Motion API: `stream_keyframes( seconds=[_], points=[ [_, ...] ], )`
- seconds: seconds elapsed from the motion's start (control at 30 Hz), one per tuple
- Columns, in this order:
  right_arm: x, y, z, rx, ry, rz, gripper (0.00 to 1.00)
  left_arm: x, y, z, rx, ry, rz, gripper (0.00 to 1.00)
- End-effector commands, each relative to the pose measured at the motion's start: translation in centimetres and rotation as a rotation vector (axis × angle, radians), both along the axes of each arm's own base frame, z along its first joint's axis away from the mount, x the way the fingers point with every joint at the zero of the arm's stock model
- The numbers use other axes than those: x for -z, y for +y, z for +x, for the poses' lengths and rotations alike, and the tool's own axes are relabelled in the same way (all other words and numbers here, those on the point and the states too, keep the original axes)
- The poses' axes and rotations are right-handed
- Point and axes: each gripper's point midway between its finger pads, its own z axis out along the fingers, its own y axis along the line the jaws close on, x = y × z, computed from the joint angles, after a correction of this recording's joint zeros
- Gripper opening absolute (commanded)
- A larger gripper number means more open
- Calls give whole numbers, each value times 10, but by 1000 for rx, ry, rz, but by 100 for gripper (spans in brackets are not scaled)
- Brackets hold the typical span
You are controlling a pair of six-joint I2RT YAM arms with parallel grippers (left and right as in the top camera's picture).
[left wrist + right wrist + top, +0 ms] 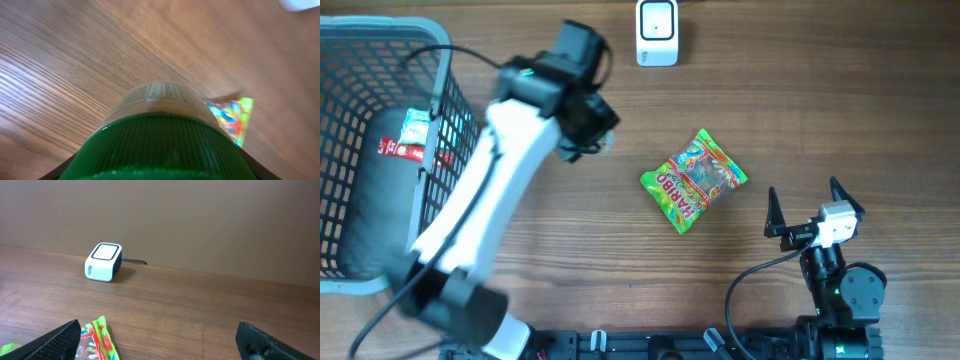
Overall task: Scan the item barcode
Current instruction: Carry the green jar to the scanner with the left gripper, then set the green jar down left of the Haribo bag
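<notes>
A container with a ribbed green cap [160, 145] and a pale printed label fills the left wrist view. My left gripper [160, 176] is shut on it, its dark fingers showing at both lower corners. In the overhead view the left gripper [588, 128] hangs over the table left of centre, and the container is mostly hidden under it. The white barcode scanner [657, 33] stands at the back edge and also shows in the right wrist view as a scanner [103, 262] with a cable. My right gripper [807, 212] rests open at the front right with nothing between its fingers [60, 341].
A green Haribo candy bag [693, 180] lies flat mid-table, between the two grippers. A grey wire basket [380, 45] at the far left holds a red packet and a pale green-and-white one [412, 150]. The left arm stretches diagonally across the basket's right side.
</notes>
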Motion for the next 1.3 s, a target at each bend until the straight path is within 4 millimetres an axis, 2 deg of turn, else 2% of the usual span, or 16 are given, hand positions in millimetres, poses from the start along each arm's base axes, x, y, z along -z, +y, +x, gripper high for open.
stream_keyframes(
  seconds=[0.0,0.17,0.3,0.47,0.57,0.63,0.67,0.7,0.83,0.93,0.97,1.0,1.03,1.1,1.13,1.27],
  points=[
    [-1,0,0,3,-6,14,100,57,-15,5,-71,118,67,54],
    [-1,0,0,3,-6,14,99,117,-43,25,-96,117,130,54],
    [-1,0,0,3,-6,14,100,137,-45,26,-20,58,305,59],
    [-1,0,0,3,-6,14,100,165,-39,18,-4,59,329,60],
    [-1,0,0,3,-5,14,100,169,-32,15,-11,77,339,60],
    [-1,0,0,3,-5,14,100,169,-32,15,-4,77,340,68],
    [-1,0,0,3,-5,14,100,165,-32,14,30,79,341,82],
    [-1,0,0,3,-5,14,100,155,-30,11,37,83,346,100],
    [-1,0,0,3,-5,14,100,87,-35,16,119,-24,288,100],
    [-1,0,0,3,-5,14,100,-6,-42,26,212,-237,178,100],
    [-1,0,0,3,-5,14,100,-52,-35,30,242,-352,152,100],
    [-1,0,0,3,-5,14,100,-81,-25,31,237,-422,143,100],
    [-1,0,0,3,-5,14,99,-107,-9,30,206,-486,143,100],
    [-1,0,0,3,-5,14,100,-155,52,23,47,-606,194,100],
    [-1,0,0,3,-5,14,100,-169,83,16,-30,-629,214,100],
    [-1,0,0,3,-5,14,100,-185,212,-25,-463,-604,271,100]
  ],
)
